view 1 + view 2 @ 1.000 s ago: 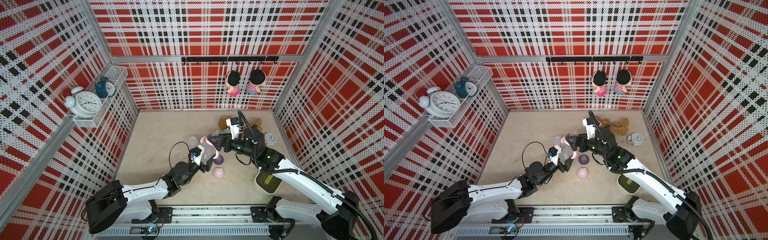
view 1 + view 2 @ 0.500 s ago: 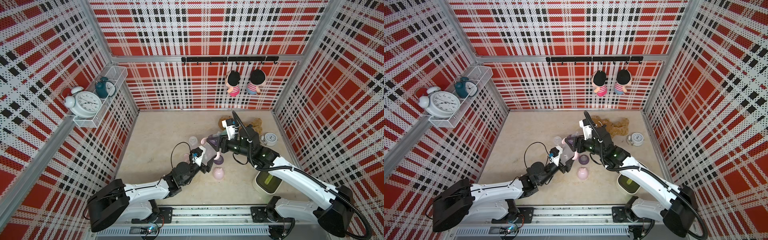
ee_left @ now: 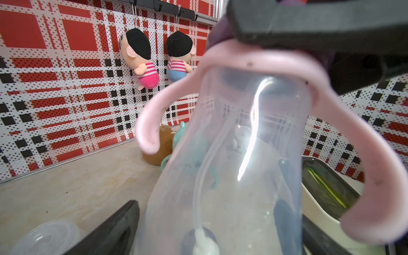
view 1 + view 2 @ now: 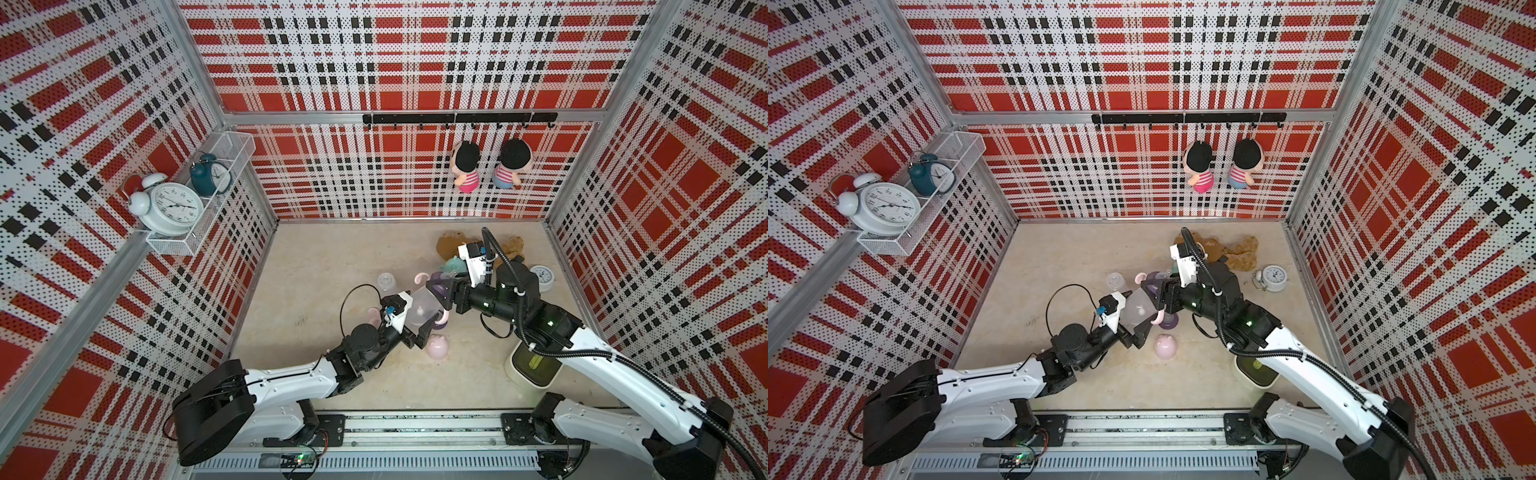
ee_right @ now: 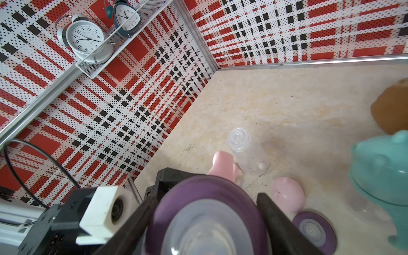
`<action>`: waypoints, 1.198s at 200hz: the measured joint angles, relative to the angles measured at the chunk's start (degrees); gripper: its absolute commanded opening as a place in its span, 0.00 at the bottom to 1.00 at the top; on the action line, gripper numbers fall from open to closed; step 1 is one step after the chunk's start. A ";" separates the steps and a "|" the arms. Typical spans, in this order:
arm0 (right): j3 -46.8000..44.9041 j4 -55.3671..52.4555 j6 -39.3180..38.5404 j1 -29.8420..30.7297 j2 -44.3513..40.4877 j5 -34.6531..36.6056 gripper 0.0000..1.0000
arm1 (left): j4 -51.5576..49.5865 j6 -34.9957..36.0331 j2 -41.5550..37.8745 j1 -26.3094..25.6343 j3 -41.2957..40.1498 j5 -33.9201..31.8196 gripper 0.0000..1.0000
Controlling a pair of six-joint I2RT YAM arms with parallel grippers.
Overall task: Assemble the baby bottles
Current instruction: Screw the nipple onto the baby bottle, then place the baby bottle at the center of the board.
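Note:
A clear baby bottle (image 4: 417, 309) (image 4: 1136, 309) (image 3: 231, 165) with a pink handle ring (image 3: 150, 123) hangs tilted above the table's middle. My right gripper (image 4: 440, 291) (image 5: 206, 198) is shut on the purple teat collar (image 5: 198, 187) at its neck. Around the bottle's lower body my left gripper (image 4: 415, 313) (image 3: 218, 227) stands open, one finger on each side. A second clear bottle (image 4: 385, 282) (image 5: 245, 150) stands bare behind. On the table lie a pink cap (image 4: 437, 347) (image 5: 287, 196) and a loose purple collar (image 5: 313, 229). A teal-capped bottle (image 4: 453, 264) (image 5: 384, 167) stands by my right wrist.
A brown plush toy (image 4: 449, 245) and a small white clock (image 4: 542, 276) lie at the back right. A cream box (image 4: 532, 365) sits under my right forearm. A wire shelf with clocks (image 4: 174, 208) is on the left wall; two dolls (image 4: 465, 166) hang on the back wall.
The left gripper's jaws have spread apart around the bottle. The right gripper has closed in on the purple collar. Both arms have stayed nearly in place.

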 measured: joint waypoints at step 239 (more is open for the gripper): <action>-25.20 6.99 -4.13 -7.37 -1.46 33.16 0.56 | -9.73 -11.78 -4.92 19.28 0.48 13.94 0.98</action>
